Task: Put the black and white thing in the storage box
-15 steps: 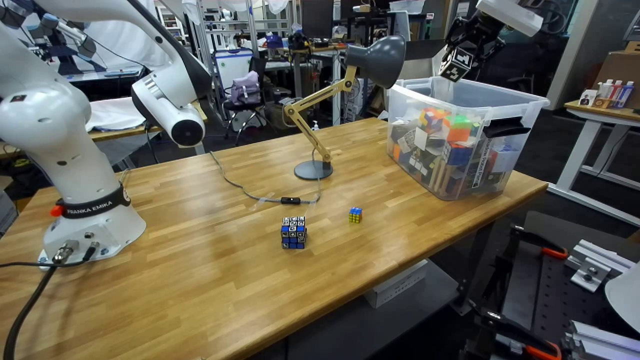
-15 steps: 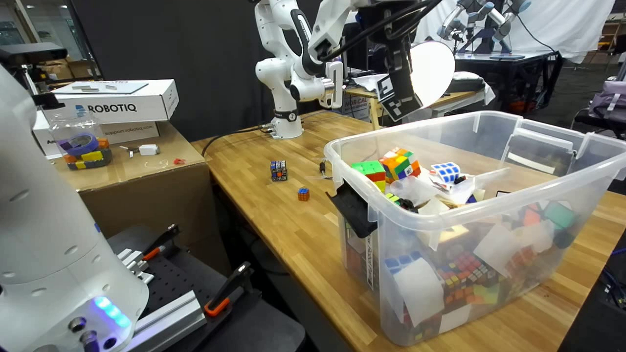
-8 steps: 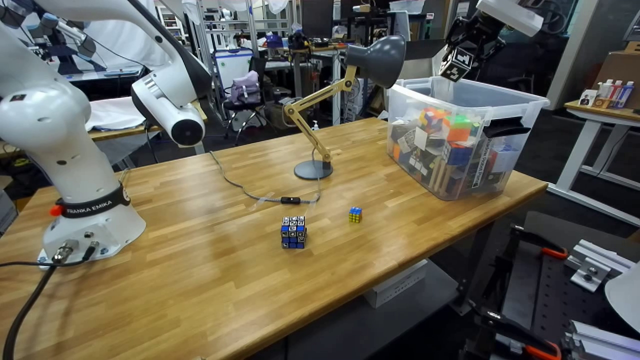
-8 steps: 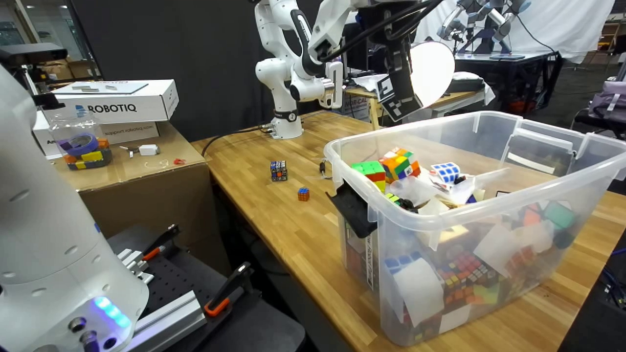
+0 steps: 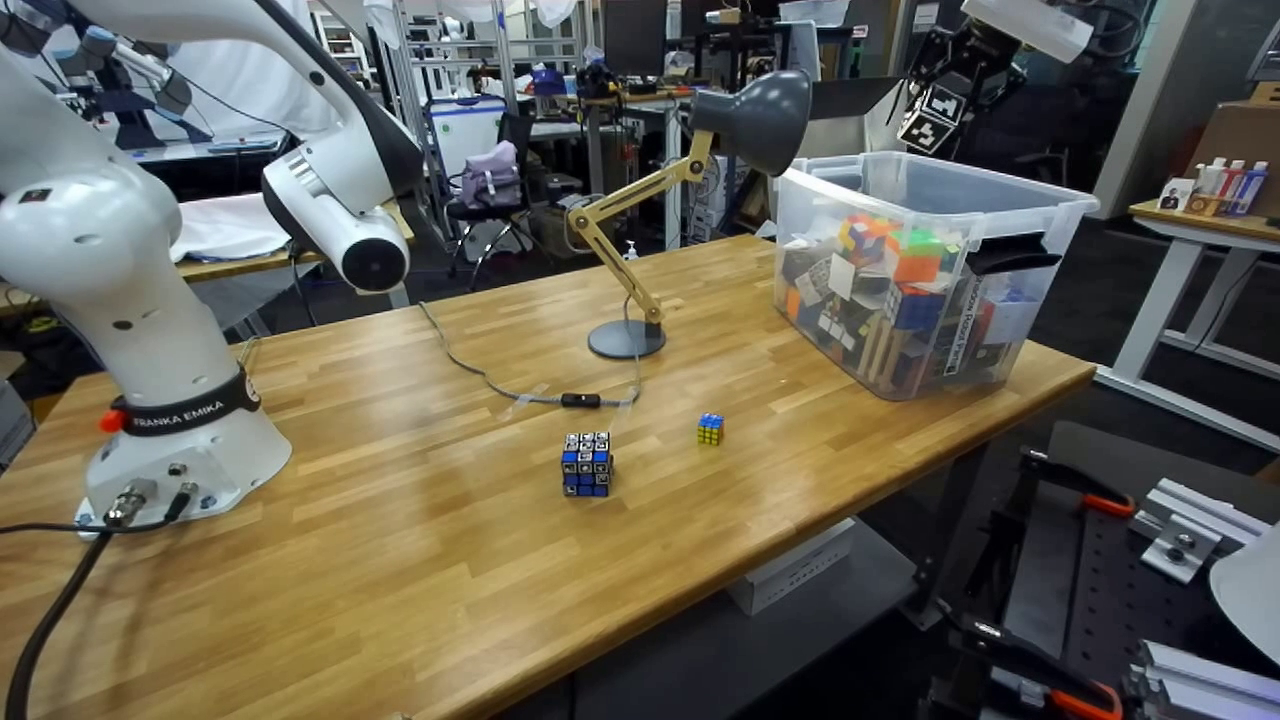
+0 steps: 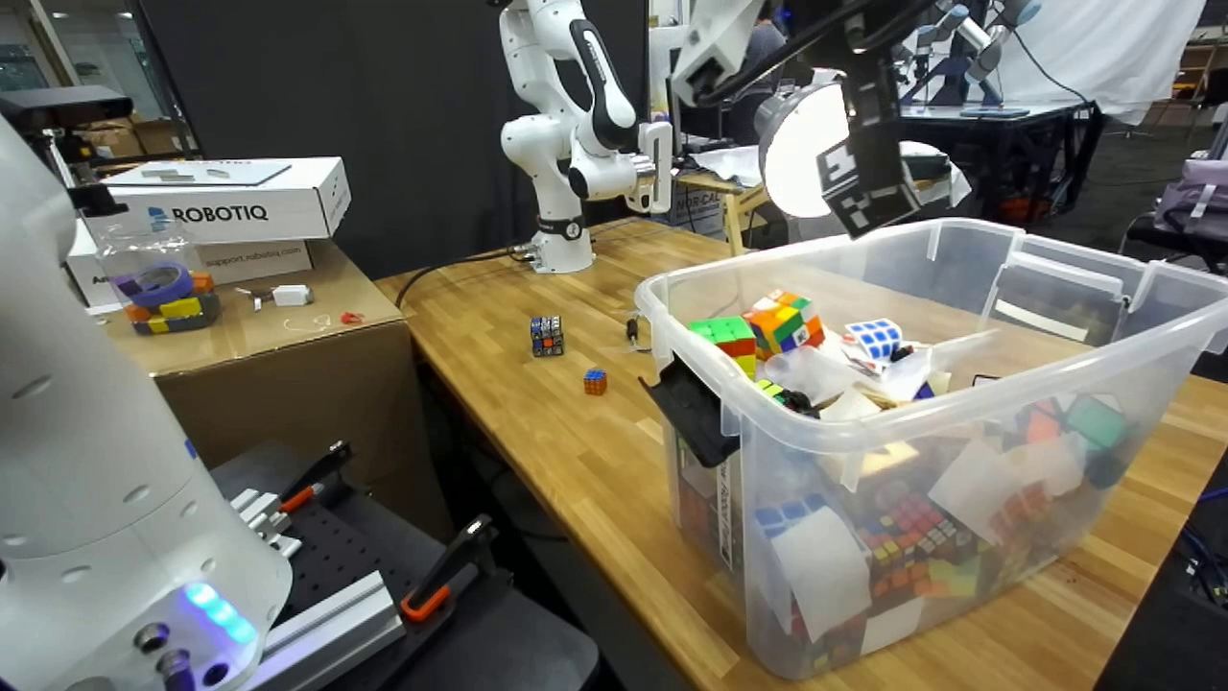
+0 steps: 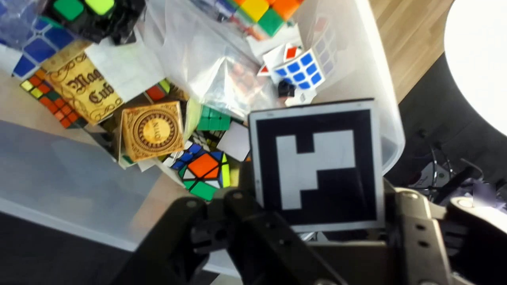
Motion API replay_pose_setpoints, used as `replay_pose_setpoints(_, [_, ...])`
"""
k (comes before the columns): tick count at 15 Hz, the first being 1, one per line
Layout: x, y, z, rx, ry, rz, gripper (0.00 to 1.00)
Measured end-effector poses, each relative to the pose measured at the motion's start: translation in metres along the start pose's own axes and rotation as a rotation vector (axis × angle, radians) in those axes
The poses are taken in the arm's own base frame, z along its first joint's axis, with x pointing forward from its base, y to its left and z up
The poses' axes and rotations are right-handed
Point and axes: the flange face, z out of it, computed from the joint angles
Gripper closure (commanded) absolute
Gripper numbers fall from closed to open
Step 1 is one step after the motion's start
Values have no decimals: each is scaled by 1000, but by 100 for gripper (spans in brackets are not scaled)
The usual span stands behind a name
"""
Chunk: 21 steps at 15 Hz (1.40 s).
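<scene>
The black and white cube (image 5: 930,118) has a tag-like pattern on its faces. It also shows in an exterior view (image 6: 868,192) and large in the wrist view (image 7: 328,166). My gripper (image 7: 319,192) is shut on it, with dark fingers (image 7: 237,202) on one side and a lighter finger (image 7: 412,213) on the other. The cube is tilted and held in the air above the storage box (image 6: 969,411), a clear tub whose wall also shows in an exterior view (image 5: 830,205). In the wrist view the box's rim (image 7: 382,59) and its contents show below the cube.
Inside the box lie several puzzle cubes (image 6: 726,336), papers and plastic wrap. A desk lamp (image 5: 755,120) stands beside the box; its bright head (image 6: 806,158) is close behind my gripper. A blue and black cube (image 5: 586,465) and a tiny cube (image 5: 710,430) sit on the table.
My gripper, still holding the cube, has moved to the right in both exterior views, and slightly up in one of them, within the last half second. The box and table objects have not moved.
</scene>
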Motion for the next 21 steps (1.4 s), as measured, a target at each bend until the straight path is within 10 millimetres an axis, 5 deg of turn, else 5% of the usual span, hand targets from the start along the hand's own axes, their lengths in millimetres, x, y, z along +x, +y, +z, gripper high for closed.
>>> replay_pose_setpoints(3, [41, 8, 11, -48, -19, 49, 61])
replay_pose_setpoints(6, [67, -8, 28, -69, -65, 60, 61])
replay_pose_setpoints(9, [83, -17, 45, -92, -92, 57, 61])
replay_pose_setpoints(16, [109, -2, 69, -135, -79, 69, 61])
replay_pose_setpoints(17, [110, -3, 68, -131, -77, 70, 36])
replay_pose_setpoints(21, [112, -5, 66, -119, -72, 77, 36])
